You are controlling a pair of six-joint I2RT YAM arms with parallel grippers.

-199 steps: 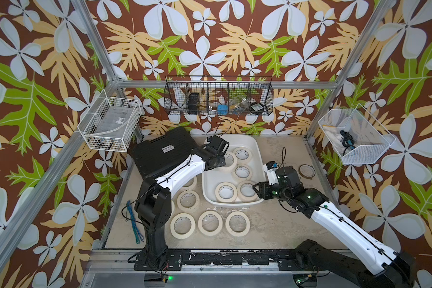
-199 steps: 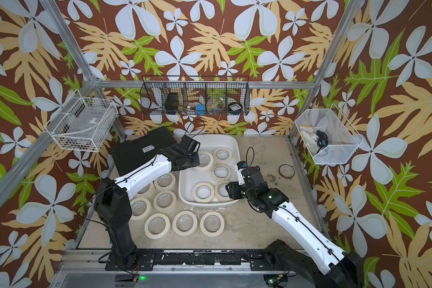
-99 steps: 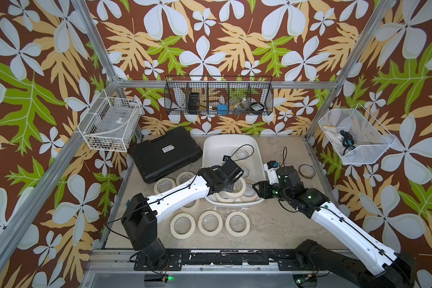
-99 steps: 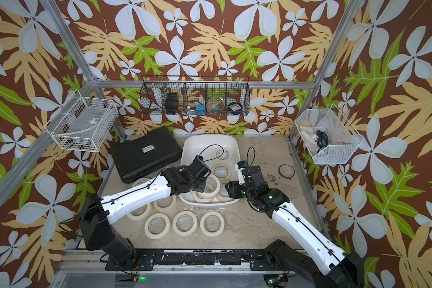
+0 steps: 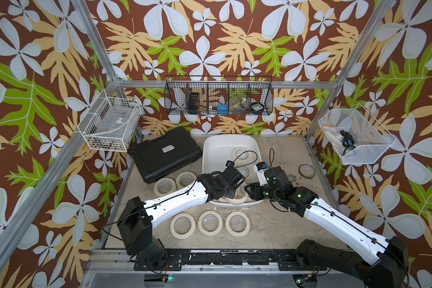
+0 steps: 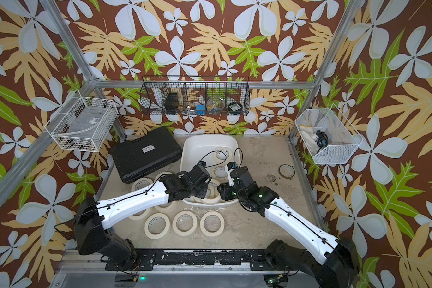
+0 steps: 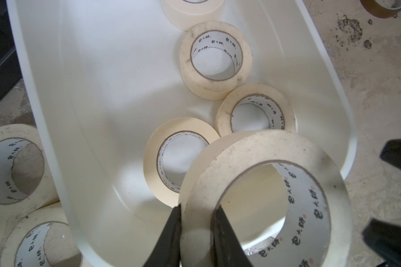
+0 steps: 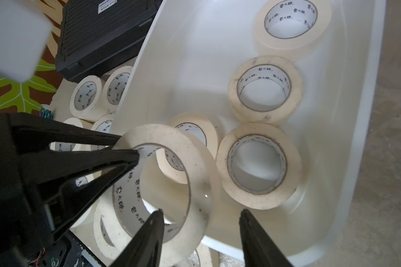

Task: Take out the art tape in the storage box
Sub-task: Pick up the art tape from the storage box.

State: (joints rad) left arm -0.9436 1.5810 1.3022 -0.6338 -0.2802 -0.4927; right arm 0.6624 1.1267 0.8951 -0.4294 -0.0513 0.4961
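Note:
The storage box [image 5: 217,154] is a white tub holding several cream art tape rolls [image 7: 185,57]. My left gripper [image 7: 196,208] is shut on the wall of one roll [image 7: 252,148], held tilted above the box's near end. My right gripper [image 8: 202,211] is open beside the same roll [image 8: 204,171], with both fingers still outside its hole. In both top views the left gripper [image 5: 236,194] and the right gripper [image 6: 221,192] meet over the box's near rim. Three rolls [image 5: 173,225] lie in a row on the table in front, and more lie left of the box.
A black ribbed hard case [image 5: 165,154] lies left of the box. A thin brownish ring [image 5: 300,172] rests on the table to the right. Wire baskets hang on the left [image 5: 110,127], back [image 5: 217,99] and right [image 5: 354,139] walls.
My left arm swung from the box's far left side to its near end, carrying a roll towards the right gripper. The right arm moved a little left and its jaws narrowed slightly.

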